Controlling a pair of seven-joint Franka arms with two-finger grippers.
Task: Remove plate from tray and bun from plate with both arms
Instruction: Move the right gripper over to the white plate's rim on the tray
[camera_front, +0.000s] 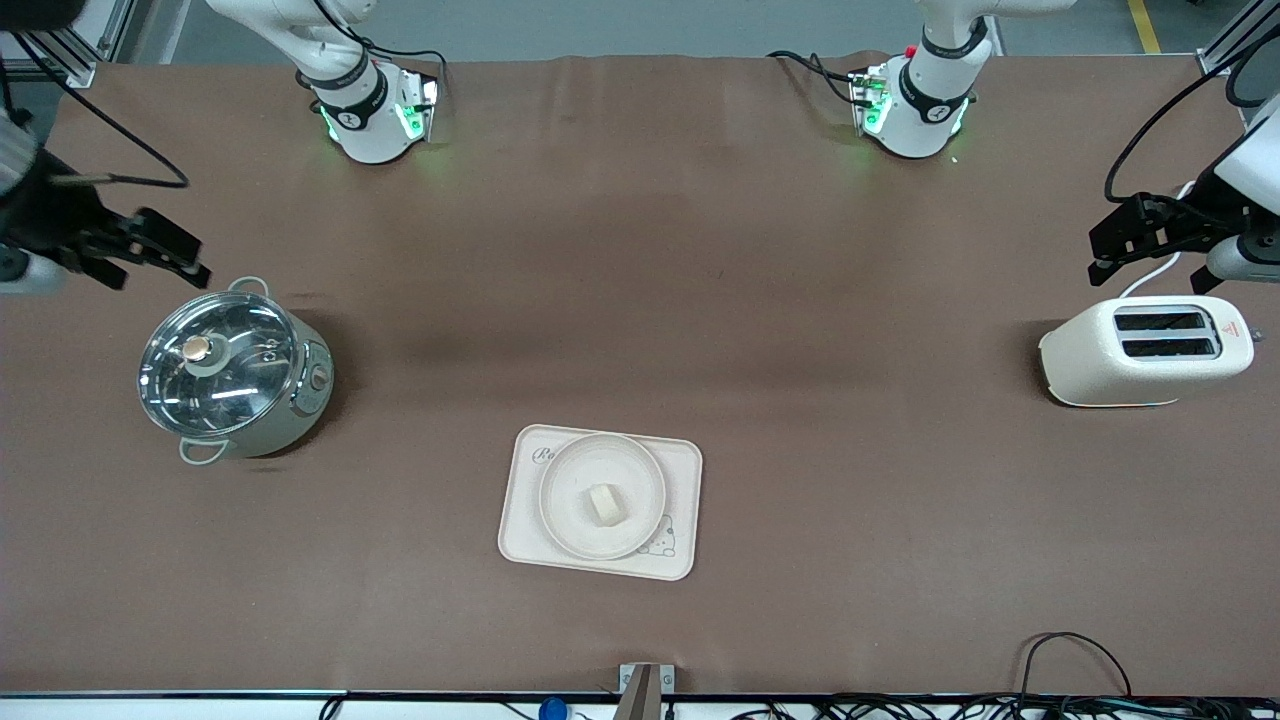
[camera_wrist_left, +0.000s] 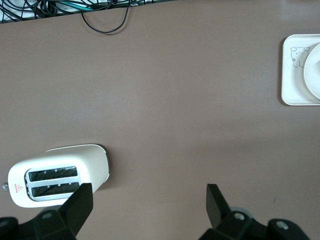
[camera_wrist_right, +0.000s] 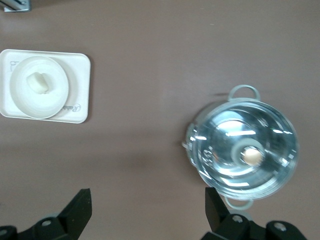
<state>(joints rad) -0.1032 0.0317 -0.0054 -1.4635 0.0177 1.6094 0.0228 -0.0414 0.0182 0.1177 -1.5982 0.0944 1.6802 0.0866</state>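
The cream rectangular tray (camera_front: 520, 540) lies mid-table, near the front camera's edge. The round plate (camera_front: 570, 500) rests on it, and the small pale bun (camera_front: 604, 503) sits in the plate's middle. In the right wrist view the tray (camera_wrist_right: 82, 65), plate (camera_wrist_right: 20, 102) and bun (camera_wrist_right: 39, 82) all show. The left wrist view catches only an end of the tray (camera_wrist_left: 292, 75) and the plate's rim (camera_wrist_left: 314, 75). My left gripper (camera_front: 1100, 258) (camera_wrist_left: 148, 192) hangs open and empty by the toaster. My right gripper (camera_front: 195, 262) (camera_wrist_right: 148, 196) is open and empty by the pot.
A cream two-slot toaster (camera_front: 1100, 365) (camera_wrist_left: 60, 175) stands at the left arm's end of the table. A lidded pale grey-green pot (camera_front: 235, 370) (camera_wrist_right: 242, 155) stands at the right arm's end. Black cables (camera_front: 1070, 650) lie along the front camera's edge.
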